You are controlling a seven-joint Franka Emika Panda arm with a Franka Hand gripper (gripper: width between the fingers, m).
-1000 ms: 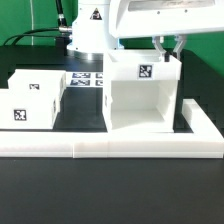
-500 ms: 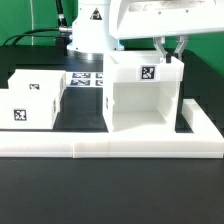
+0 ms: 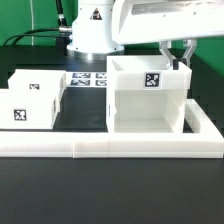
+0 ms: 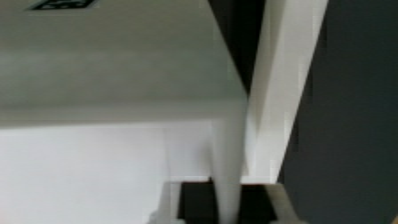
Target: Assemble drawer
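The large hollow white cube casing (image 3: 146,100) stands upright on the table, open side toward the camera, with a tag on its upper front face. My gripper (image 3: 176,52) reaches down at its far upper corner on the exterior view's right and is shut on the casing's thin side wall. In the wrist view that wall (image 4: 281,90) runs between the two dark fingers of the gripper (image 4: 237,205). Two smaller white tagged boxes (image 3: 30,104) (image 3: 40,80) sit at the exterior view's left, untouched.
The long low white L-shaped wall (image 3: 110,148) runs along the front and up the exterior view's right side, close to the casing. The marker board (image 3: 88,80) lies behind, near the robot base (image 3: 92,30).
The casing has slid toward the exterior view's right, held by my gripper, and now stands closer to the L-shaped wall's side arm. The two small boxes have not moved.
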